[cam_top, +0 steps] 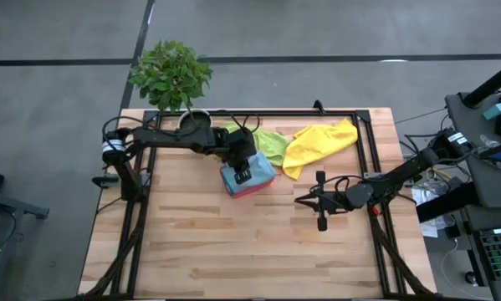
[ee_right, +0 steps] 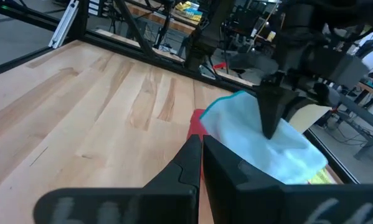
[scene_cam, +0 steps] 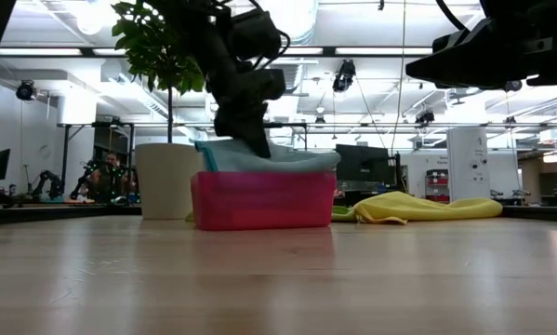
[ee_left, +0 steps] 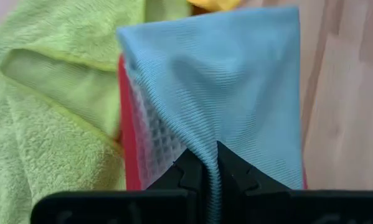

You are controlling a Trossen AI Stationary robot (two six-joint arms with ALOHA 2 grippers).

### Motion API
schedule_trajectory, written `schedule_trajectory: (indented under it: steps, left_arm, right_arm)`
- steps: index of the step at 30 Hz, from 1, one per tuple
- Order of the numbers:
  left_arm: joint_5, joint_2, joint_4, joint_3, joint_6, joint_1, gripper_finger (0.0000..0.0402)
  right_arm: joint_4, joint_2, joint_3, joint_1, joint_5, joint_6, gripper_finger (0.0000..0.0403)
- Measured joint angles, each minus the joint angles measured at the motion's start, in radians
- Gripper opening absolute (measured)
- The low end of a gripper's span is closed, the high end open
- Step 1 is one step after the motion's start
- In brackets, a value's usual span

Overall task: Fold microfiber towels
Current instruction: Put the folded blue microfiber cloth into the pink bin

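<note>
- The potted plant is standing at the table's far edge, toward 11 o'clock from the table's centre.
- The left gripper is reaching down over the pink tray; its jaws are pinching the blue towel, which is lying folded on top of the tray.
- The tray itself is sitting just at 11 o'clock of the table's centre.
- The lime green towel is lying crumpled at 1 o'clock of the tray, touching it.
- The yellow towel is lying loosely bunched at 3 o'clock of the green one, overlapping its edge, near the table's far side.
- The right gripper is hovering above the bare wood at 4 o'clock of the tray, well apart from every towel; its jaws are pressing together on nothing.
</note>
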Motion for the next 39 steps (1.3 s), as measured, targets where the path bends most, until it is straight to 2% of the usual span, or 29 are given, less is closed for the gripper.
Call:
schedule_trajectory:
  steps: [6, 15, 21, 26, 30, 34, 39]
  left_arm:
    - [0.004, 0.029, 0.003, -0.001, 0.048, -0.011, 0.0018]
    - [0.002, 0.009, 0.006, 0.009, 0.108, -0.011, 0.0113]
    - [-0.006, -0.043, 0.001, 0.01, 0.203, -0.008, 0.0155]
    - [-0.014, -0.102, -0.041, 0.01, 0.272, -0.008, 0.016]
    - [-0.017, -0.142, -0.084, 0.0, 0.267, -0.015, 0.016]
    - [-0.004, -0.16, -0.071, -0.071, 0.273, -0.066, 0.0155]
    - [-0.003, -0.16, 0.034, -0.189, 0.288, -0.091, 0.0122]
  right_arm:
    - [-0.001, 0.0, 0.0, -0.002, 0.001, 0.009, 0.0009]
    - [-0.02, 0.0, 0.016, -0.048, 0.028, 0.071, 0.0009]
    - [-0.322, 0.018, 0.18, -0.186, 0.024, 0.125, 0.0009]
    - [-0.373, 0.073, 0.3, -0.33, -0.104, 0.105, 0.0009]
    - [-0.391, 0.155, 0.371, -0.419, -0.174, 0.115, 0.0009]
    - [-0.395, 0.273, 0.432, -0.461, -0.176, 0.125, 0.0009]
    - [-0.392, 0.446, 0.53, -0.513, -0.168, 0.192, 0.0009]
